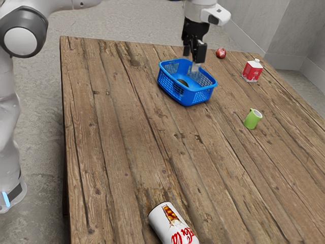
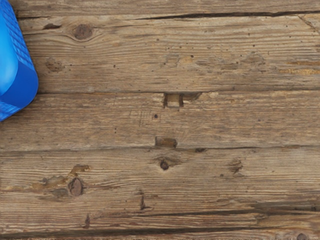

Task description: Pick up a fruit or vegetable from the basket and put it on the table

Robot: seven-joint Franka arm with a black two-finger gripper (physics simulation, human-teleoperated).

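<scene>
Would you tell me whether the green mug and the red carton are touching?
Apart: the exterior view shows bare table between the green mug and carton.

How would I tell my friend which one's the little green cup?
Find the wooden table, then the blue basket on it. From the basket, look toward the exterior view's right for a small, light-green cup. It's plain green with a pale opening, unlike the red-and-white carton farther from the camera.
</scene>
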